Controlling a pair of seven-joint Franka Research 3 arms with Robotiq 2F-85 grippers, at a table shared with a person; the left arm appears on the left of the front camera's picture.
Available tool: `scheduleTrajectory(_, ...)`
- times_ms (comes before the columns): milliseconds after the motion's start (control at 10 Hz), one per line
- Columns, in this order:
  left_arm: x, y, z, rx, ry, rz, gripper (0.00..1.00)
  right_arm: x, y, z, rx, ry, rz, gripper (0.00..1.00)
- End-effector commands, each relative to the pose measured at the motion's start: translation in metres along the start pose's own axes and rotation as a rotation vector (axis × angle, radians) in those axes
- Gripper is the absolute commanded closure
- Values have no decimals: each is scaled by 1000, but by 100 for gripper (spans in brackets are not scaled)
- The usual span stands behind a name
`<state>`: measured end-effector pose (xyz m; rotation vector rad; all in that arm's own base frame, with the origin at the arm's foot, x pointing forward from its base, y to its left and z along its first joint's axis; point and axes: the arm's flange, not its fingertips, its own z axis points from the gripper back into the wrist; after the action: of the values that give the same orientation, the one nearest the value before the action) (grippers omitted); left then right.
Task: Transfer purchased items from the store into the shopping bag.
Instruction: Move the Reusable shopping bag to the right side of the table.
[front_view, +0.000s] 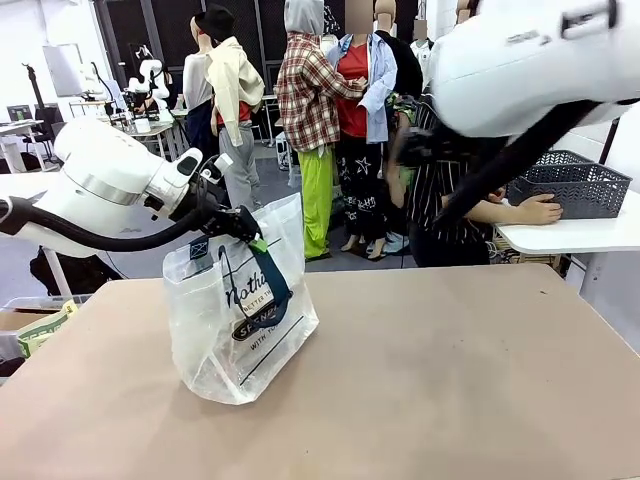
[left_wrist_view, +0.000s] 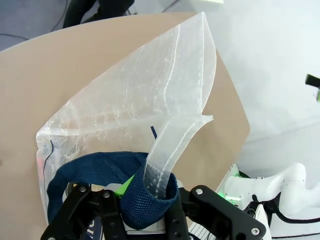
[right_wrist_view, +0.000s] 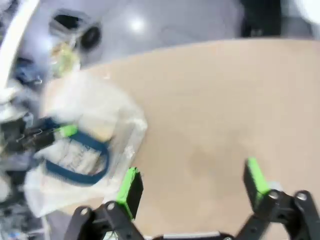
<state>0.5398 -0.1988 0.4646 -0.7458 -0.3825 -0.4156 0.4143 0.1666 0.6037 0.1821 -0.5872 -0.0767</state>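
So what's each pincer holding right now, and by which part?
The left pincer is shut on the shopping bag, gripping its navy handle at the bag's top edge. The right pincer is open, holding nothing.

Print on the shopping bag (front_view: 240, 310)

Black script begins "Nothi" at about ten o'clock on the near face; a dark oval below it and the smaller lines underneath cannot be read for sure.

My front camera sits high above the bench's (front_view: 450, 380) near edge, facing twelve o'clock across it. My left wrist camera looks down close on the shopping bag (left_wrist_view: 150, 100). My right wrist camera looks down from higher, sharing bag and bench.
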Motion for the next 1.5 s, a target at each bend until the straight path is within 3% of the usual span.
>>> scheduleTrajectory(0, -4, -5, 6, 0, -59, -48, 100, 4, -44, 3, -157, -7, -238, 0)
scheduleTrajectory(200, -5, -7, 6, 10, -53, -50, 100, -3, -108, 7, -278, -11, -428, 0)
scheduleTrajectory(500, -2, -12, 10, 48, -46, -71, 100, -23, -167, -3, -370, 40, -574, 0)
scheduleTrajectory(700, -2, -19, 29, 120, -99, -90, 100, -16, -171, -1, -320, 37, -539, 0)
scheduleTrajectory(1000, 6, -25, 88, 344, -194, -101, 100, -16, -171, -1, -320, 37, -539, 0)
scheduleTrajectory(1200, 7, -9, 152, 476, -282, -37, 100, -16, -171, -1, -320, 37, -539, 0)
scheduleTrajectory(1400, -8, 13, 205, 613, -302, 118, 100, -16, -171, -1, -320, 37, -539, 0)
